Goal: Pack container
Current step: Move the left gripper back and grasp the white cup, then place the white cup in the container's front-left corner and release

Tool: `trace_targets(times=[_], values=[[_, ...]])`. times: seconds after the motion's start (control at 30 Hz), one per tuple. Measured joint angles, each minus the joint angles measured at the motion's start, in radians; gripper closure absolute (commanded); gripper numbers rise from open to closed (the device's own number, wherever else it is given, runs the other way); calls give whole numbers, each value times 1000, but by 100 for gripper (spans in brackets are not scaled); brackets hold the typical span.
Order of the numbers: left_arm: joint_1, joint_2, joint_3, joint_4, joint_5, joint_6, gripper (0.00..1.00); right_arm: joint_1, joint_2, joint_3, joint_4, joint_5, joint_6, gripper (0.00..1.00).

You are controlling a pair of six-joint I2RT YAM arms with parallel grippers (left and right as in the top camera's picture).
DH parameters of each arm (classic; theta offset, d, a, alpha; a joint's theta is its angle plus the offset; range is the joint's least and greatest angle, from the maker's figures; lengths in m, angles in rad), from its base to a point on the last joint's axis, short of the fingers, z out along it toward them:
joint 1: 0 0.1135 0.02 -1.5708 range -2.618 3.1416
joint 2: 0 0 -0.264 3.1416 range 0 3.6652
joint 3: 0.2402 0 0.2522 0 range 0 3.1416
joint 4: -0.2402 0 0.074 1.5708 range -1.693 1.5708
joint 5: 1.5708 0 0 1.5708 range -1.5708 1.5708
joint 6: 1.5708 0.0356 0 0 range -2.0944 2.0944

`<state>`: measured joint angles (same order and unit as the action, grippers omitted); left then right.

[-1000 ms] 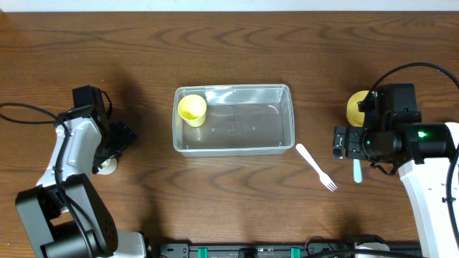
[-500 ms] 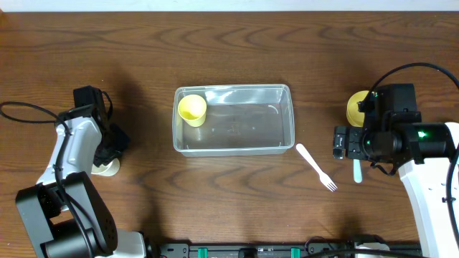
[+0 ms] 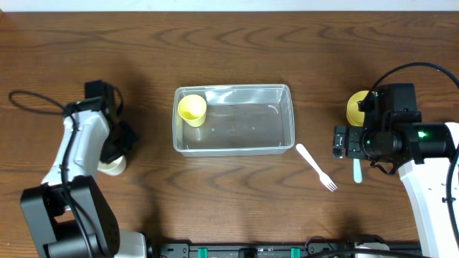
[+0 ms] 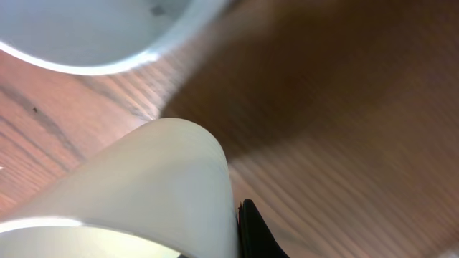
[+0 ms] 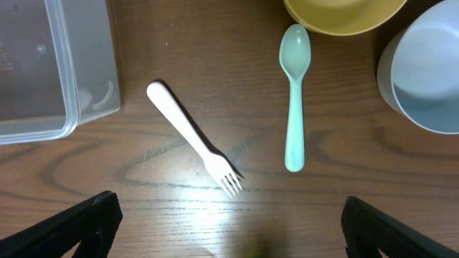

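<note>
The left arm reaches up along the left side. The left gripper is closed on the wall of a pale cup (only one dark finger shows). The right arm bends inward, and the right gripper points down with its jaws wide apart.

surface: wooden table | on it: clear container — centre | right: white fork, mint spoon, yellow bowl
</note>
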<state>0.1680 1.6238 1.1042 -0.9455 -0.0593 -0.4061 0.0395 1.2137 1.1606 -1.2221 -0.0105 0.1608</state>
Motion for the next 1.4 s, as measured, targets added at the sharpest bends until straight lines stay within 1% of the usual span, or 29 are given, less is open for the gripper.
trace_targets(times=[0.1, 0.27, 0.4, 0.53, 0.7, 0.87, 1.2, 1.4], values=[[-92, -26, 101, -94, 11, 27, 94, 0, 0, 0, 2, 0, 0, 1], [-278, -61, 334, -250, 32, 73, 94, 0, 0, 0, 5, 0, 0, 1], [-401, -78, 475, -279, 54, 105, 94, 0, 0, 0, 11, 0, 0, 1], [-475, -86, 499, -298, 129, 122, 94, 0, 0, 0, 14, 0, 0, 1], [-520, -43, 497, -304, 180, 138, 94, 0, 0, 0, 15, 0, 0, 1], [-549, 35, 486, -304, 194, 146, 94, 0, 0, 0, 15, 0, 0, 1], [-556, 219, 479, -304, 203, 149, 94, 0, 1, 0, 11, 0, 0, 1], [-556, 277, 476, -302, 203, 149, 94, 0, 1, 0, 11, 0, 0, 1]])
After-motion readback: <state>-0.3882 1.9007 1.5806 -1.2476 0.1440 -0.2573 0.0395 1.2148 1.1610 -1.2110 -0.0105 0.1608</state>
